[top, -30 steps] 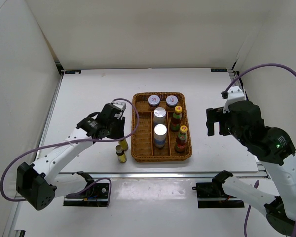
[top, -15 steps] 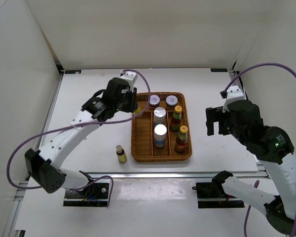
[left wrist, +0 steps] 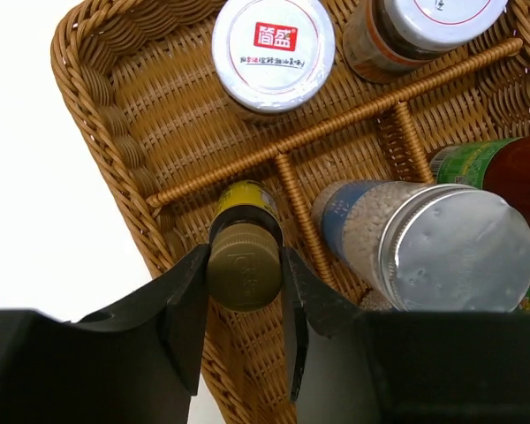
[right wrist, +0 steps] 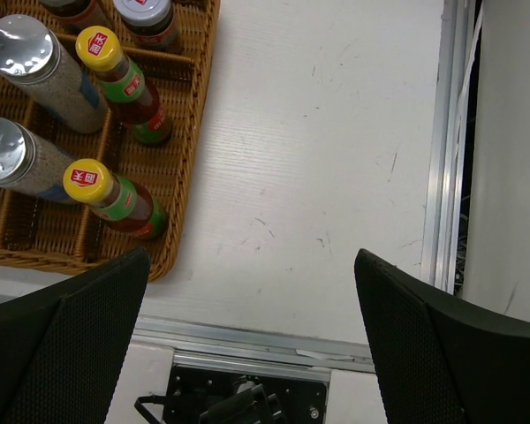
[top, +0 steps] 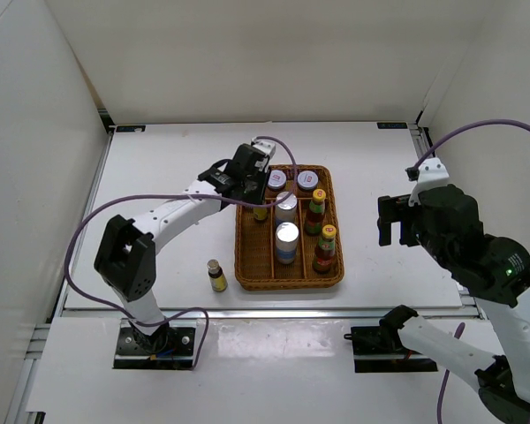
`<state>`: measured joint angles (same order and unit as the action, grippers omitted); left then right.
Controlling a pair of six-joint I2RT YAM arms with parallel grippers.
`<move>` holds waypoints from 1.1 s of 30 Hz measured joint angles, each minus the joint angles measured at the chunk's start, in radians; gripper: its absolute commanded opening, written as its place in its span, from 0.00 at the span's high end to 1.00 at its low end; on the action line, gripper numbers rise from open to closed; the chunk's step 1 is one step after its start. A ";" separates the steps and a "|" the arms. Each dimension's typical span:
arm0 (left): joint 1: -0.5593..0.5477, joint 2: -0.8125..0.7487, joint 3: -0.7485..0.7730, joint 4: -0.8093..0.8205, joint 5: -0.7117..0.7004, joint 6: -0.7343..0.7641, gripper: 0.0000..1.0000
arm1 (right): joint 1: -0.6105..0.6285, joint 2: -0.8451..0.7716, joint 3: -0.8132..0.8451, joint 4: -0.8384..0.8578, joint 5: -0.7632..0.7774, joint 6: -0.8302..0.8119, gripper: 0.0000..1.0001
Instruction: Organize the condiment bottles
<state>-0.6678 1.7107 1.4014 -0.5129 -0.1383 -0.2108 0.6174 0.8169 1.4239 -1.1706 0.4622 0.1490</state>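
One tiny dark bottle (left wrist: 245, 201) with a yellow label stands straight up. The left end effector (left wrist: 243, 287) pinches it at its round, dull gold cap. It stands in the long left slot of the bumpy woven tray (left wrist: 97, 97), so the way to go looks like letting go. Its twin (top: 216, 275) stands on the white worktop (top: 159, 177), nearer the left arm. The right end effector (right wrist: 252, 300) is spread wide and holds nothing.

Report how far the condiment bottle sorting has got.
Done: two jars, two shakers and two red sauce bottles stand in the wicker tray. In hand: the left end effector is shut on a tiny dark bottle standing in the tray's left compartment. Left: the other tiny bottle stands on the table beside the tray. The right end effector hangs open, holding nothing.
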 measured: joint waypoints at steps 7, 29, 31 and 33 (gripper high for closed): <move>-0.025 -0.001 -0.013 0.034 -0.016 0.000 0.00 | 0.000 -0.005 0.000 -0.003 0.011 0.000 0.00; -0.094 -0.800 -0.332 -0.206 -0.079 -0.113 0.00 | 0.000 0.000 -0.013 0.027 0.001 0.000 0.00; -0.094 -0.796 -0.399 -0.263 -0.068 -0.166 0.00 | 0.000 0.014 -0.014 0.040 -0.009 0.000 0.00; -0.094 -0.787 -0.462 -0.312 -0.057 -0.214 0.00 | 0.000 0.030 -0.014 0.058 -0.019 0.000 0.00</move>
<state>-0.7620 0.9237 0.9390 -0.8253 -0.1955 -0.4244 0.6174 0.8467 1.4097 -1.1130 0.4427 0.1490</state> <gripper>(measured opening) 0.998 0.998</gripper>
